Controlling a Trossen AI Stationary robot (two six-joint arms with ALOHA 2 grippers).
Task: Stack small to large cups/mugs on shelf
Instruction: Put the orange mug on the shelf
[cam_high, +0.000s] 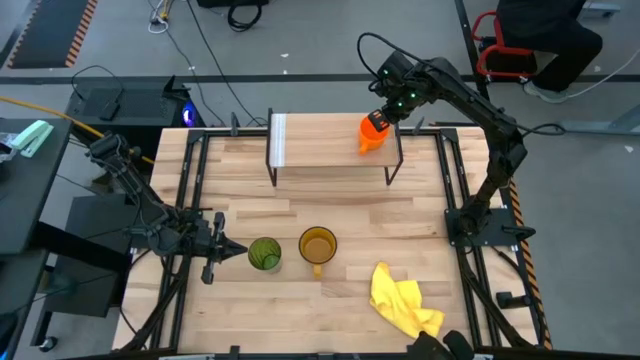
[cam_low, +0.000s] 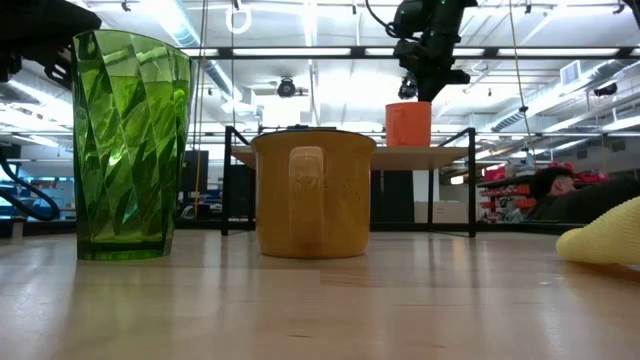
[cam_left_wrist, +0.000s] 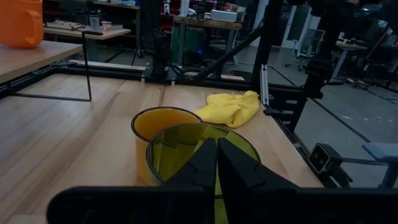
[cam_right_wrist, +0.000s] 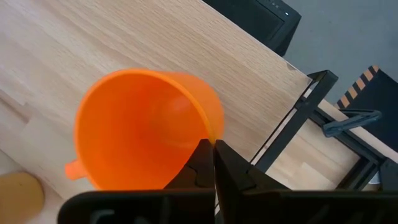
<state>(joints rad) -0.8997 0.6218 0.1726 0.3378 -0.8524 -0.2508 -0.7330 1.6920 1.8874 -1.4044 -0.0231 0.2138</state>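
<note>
We see a light wooden worktop framed by black rails, with a grey floor, cables and workshop benches beyond it. At the far side of the worktop stands the shelf, a pale plank on thin black legs. Our right gripper is over the right end of that plank, its fingers drawn narrow and pinched on the rim of the orange cup; in the low view the cup sits upright on the plank, with the gripper coming down onto it from above. Toward the near edge of the worktop the green tumbler and the amber mug stand upright just beside each other, the tumbler to the left, the mug's handle pointing to the near side. Our left gripper is held raised at the near left, just beside the tumbler; in its wrist view the two fingers are pressed together in front of the tumbler, holding nothing. A crumpled yellow cloth lies at the near right, apart from the mug.
</note>
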